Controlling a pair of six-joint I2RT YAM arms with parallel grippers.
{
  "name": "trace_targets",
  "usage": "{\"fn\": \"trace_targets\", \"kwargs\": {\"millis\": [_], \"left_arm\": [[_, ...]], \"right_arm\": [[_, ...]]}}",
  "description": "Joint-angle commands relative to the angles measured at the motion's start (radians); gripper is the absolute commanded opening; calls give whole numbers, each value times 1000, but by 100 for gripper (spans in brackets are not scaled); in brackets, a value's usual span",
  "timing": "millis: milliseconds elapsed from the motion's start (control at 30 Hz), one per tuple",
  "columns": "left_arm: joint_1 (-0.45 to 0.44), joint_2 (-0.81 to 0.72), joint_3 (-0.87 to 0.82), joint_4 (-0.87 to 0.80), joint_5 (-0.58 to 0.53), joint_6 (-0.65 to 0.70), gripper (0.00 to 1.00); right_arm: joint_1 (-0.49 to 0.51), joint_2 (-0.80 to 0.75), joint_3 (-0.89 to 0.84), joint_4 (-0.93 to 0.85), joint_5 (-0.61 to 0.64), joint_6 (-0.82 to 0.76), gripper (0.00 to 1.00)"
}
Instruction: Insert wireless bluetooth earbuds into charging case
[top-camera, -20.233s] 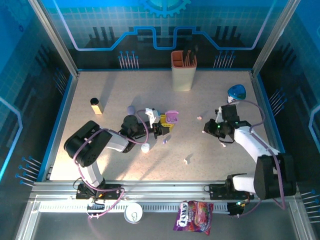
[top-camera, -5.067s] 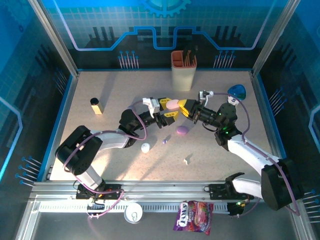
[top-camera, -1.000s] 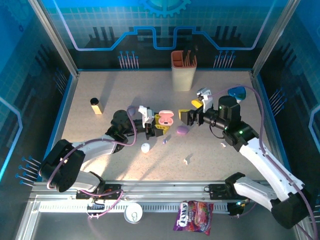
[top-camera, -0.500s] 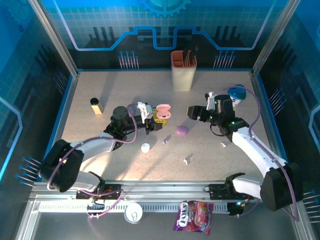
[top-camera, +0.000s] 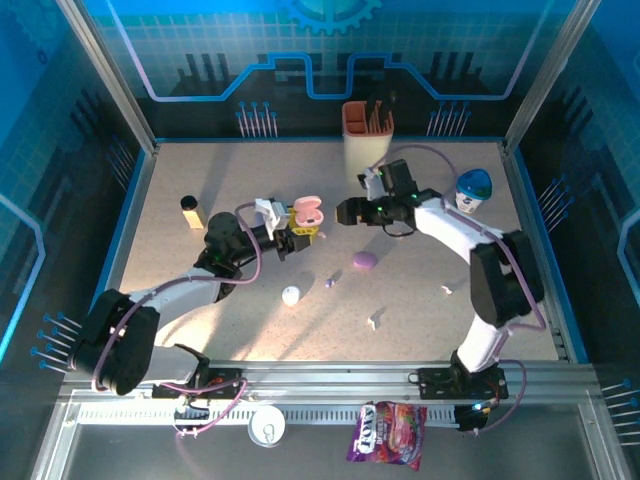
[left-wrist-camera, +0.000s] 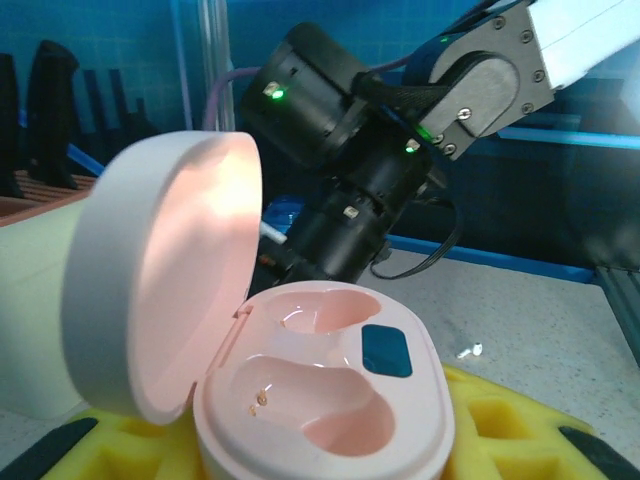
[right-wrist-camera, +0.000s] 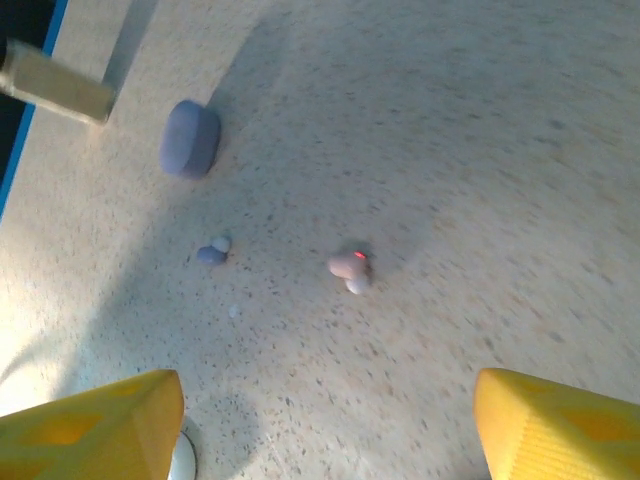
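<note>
Right gripper (top-camera: 350, 212) has swung in beside the open pale-pink pebble-shaped charging case (left-wrist-camera: 330, 400), which is clamped in the left gripper (top-camera: 303, 232). Right jaws spread, empty. Pink bean-sized earbud (right-wrist-camera: 348, 268) lies on the speckled table (right-wrist-camera: 500, 150) below. Pickup likely next.

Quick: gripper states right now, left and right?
Left gripper: closed on the open pink case.
Right gripper: open, holding nothing.

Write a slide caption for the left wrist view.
Left claw holds the pink charging case with its lid open and both earbud wells empty; the right arm sits behind it.
</note>
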Motion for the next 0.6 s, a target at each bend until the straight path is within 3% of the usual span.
{"fn": "trace_targets", "kwargs": {"millis": [0,567], "left_arm": [[11,14,-38,133,26,-49,24],[20,66,-64,194,43,-91,24]], "right_arm": [[31,125,116,-119,-65,-105,74],[63,626,644,-361,-223,-173,70]]}}
